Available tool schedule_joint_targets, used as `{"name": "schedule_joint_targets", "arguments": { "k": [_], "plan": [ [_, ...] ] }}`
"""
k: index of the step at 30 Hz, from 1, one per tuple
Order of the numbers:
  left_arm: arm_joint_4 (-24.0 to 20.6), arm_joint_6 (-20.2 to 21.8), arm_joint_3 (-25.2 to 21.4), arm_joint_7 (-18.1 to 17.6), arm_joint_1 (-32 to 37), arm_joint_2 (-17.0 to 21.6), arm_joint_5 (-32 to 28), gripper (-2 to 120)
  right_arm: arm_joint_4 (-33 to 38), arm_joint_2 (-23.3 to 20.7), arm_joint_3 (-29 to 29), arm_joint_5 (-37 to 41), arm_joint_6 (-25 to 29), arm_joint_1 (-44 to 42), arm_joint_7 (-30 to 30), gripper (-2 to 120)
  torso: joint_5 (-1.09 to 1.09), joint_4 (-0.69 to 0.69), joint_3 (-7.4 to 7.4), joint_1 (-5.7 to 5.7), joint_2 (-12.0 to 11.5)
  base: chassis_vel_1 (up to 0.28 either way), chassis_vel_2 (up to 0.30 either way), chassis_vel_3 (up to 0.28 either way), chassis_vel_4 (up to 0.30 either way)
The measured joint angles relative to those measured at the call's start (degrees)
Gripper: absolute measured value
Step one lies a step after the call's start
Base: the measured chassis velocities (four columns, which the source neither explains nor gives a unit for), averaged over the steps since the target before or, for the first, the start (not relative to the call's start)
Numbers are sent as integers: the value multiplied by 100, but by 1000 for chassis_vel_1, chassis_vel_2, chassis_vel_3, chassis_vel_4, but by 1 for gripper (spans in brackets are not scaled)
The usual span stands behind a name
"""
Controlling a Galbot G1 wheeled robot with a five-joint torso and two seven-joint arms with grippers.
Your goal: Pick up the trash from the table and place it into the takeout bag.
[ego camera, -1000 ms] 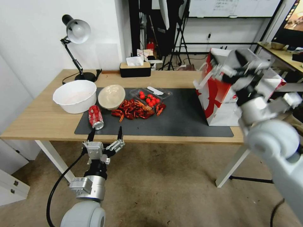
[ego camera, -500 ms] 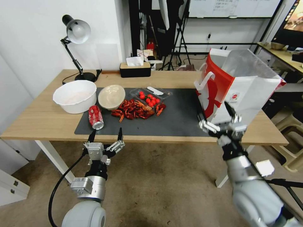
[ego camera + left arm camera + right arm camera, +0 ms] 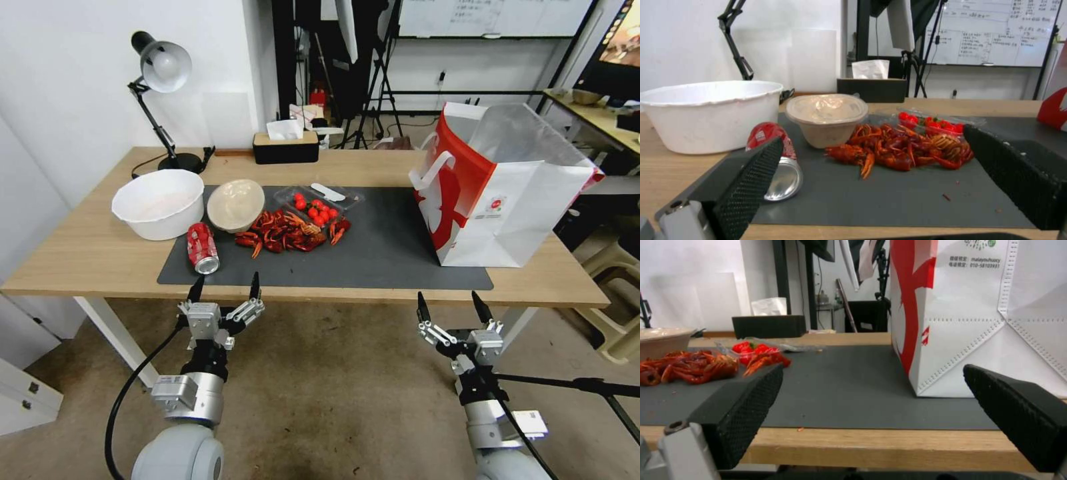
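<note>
The red soda can lies on its side at the mat's near left corner, just beside the beige bowl. The left end effector, spread wide and empty, hangs just off the bench edge; it should straddle the can across its body. The right end effector, equally wide and empty, waits in front of the takeout bag.

soda can left on mat; takeout bag right

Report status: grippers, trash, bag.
Left gripper and right gripper open, empty, just off the table edge. Red soda can on its side, beige bowl beside it. Takeout bag upright, open. Crayfish shells between.
</note>
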Motion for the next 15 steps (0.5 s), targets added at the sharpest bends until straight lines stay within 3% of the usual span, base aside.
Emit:
{"name": "schedule_joint_targets", "arguments": {
  "k": [9,13,15],
  "plan": [
    [180,119,-2,-158,-247,78,-35,100,23,-8,9,-2,-3,47,-6,100,0,-1,0,0,0,0,0,0,0],
    [230,542,-49,-359,-532,226,-307,100,58,-30,-18,-4,-38,105,-14,100,-1,-1,0,0,0,0,0,0,0],
    [211,1255,-114,-609,-928,519,-749,100,97,-41,-62,-21,-72,171,-27,100,-2,0,0,1,0,0,0,0,0]
  ]
}}
